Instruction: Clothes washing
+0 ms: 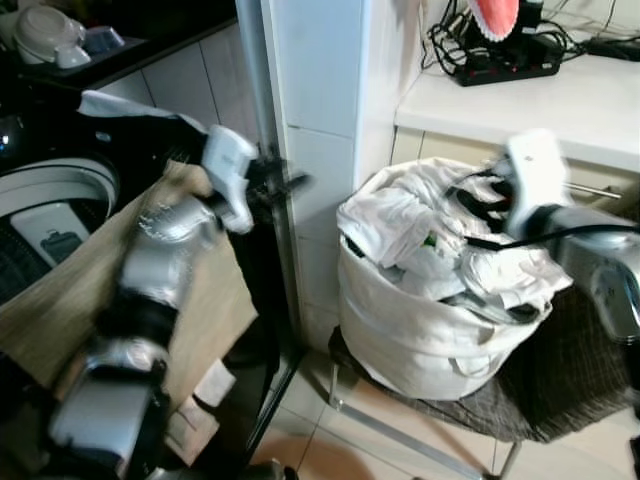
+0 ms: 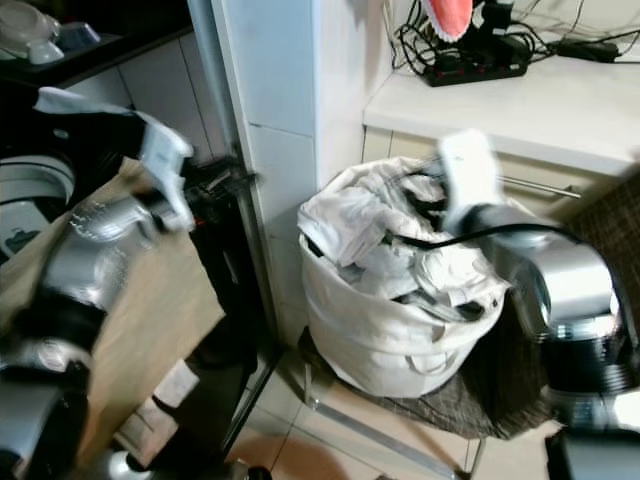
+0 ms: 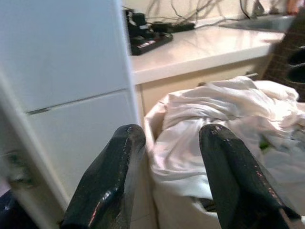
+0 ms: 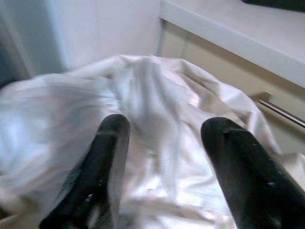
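Note:
A white fabric laundry basket [image 1: 400, 340] sits on a dark woven seat, heaped with crumpled white clothes [image 1: 420, 225]. My right gripper [image 4: 164, 126] hovers just above the heap near the basket's far side, fingers open with nothing between them. My left gripper [image 3: 167, 138] is held up beside the white tiled pillar [image 1: 320, 90], left of the basket and pointing toward it. It is open and empty too. A top-loading washing machine [image 1: 45, 205] stands at the far left, behind my left arm.
A white counter [image 1: 540, 100] with a black power strip [image 1: 505, 62] and cables runs behind the basket. A tan panel [image 1: 60, 300] leans by the washer. The seat's metal legs [image 1: 400, 432] stand on the tiled floor.

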### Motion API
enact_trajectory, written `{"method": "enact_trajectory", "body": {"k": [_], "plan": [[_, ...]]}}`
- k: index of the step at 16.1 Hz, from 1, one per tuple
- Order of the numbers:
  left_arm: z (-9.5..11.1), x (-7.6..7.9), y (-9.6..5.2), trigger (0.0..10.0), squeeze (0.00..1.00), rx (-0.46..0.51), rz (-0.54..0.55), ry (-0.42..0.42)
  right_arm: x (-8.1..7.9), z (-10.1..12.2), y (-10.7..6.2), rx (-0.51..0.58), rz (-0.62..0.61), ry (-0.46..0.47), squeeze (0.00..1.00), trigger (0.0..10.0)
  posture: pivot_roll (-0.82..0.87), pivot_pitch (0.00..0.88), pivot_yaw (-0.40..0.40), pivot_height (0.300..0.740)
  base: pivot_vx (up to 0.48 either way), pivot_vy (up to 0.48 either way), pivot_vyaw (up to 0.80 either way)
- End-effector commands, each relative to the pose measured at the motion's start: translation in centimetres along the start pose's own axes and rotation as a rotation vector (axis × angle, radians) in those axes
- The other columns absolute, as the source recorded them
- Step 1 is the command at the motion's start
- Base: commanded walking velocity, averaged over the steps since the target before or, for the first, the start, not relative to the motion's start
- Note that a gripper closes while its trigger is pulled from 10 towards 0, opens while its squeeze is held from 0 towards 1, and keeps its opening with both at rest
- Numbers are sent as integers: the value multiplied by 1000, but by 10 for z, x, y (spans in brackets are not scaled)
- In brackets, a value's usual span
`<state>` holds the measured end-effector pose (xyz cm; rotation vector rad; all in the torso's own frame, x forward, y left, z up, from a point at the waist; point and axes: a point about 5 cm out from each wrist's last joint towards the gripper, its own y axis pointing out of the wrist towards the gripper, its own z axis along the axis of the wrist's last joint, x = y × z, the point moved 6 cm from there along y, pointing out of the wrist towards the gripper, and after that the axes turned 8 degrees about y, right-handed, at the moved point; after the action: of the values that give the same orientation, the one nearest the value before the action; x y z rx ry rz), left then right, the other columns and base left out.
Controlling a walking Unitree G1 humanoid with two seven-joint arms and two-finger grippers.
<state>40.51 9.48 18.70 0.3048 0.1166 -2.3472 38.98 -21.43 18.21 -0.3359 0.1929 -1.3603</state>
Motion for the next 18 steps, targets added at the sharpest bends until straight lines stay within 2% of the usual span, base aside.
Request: {"method": "enact_trajectory", "body": {"k": [1, 2, 4, 5, 9, 11, 13, 15, 16, 17, 18], "plan": [[3, -1, -1, 10000, 0, -9, 10, 36, -2, 10, 3, 36, 12, -24, 1000, 10000, -90, 0, 89, 740, 0, 0, 0], [7, 10, -1, 10000, 0, 10, 5, 0, 8, 12, 9, 51, -4, -7, 1000, 10000, -84, 0, 86, 740, 0, 0, 0], [16, 22, 0, 10000, 0, 44, 10, -45, 18, 13, 18, 55, -8, -7, 1000, 10000, -76, 0, 80, 740, 0, 0, 0], [17, 26, 0, 10000, 0, 34, 27, -42, 20, 10, 28, 44, 22, -12, 1000, 10000, -73, 0, 79, 740, 0, 0, 0], [10, 25, -7, 10000, 0, -23, 77, -22, 29, -9, 43, -35, 13, -72, 1000, 10000, -42, 0, 57, 740, 0, 0, 0], [8, 28, -10, 10000, 0, -33, 75, -18, 27, -12, 45, -37, 32, -58, 1000, 10000, -26, 0, 46, 740, 0, 0, 0], [13, 45, -19, 10000, 0, -36, -5, -27, 24, -23, 52, -61, 54, -65, 1000, 10000, 14, 0, 25, 740, 0, 0, 0], [16, 51, -22, 10000, 0, -33, -37, -22, 26, -25, 53, -65, 41, -77, 1000, 10000, 23, 0, 21, 740, 0, 0, 0], [16, 54, -24, 10000, 0, -39, -47, -20, 29, -29, 54, -80, 20, -96, 757, 10000, 37, 0, 14, 740, 0, 0, 0], [15, 54, -26, 10000, 0, -46, -48, -16, 33, -33, 54, -98, -12, -130, 0, 10000, 45, 0, 11, 740, 0, 0, 0], [14, 56, -28, 10000, 0, -54, -53, -23, 38, -38, 54, -118, -50, -173, 0, 10000, 50, 0, 12, 740, 0, 0, 0]]}}
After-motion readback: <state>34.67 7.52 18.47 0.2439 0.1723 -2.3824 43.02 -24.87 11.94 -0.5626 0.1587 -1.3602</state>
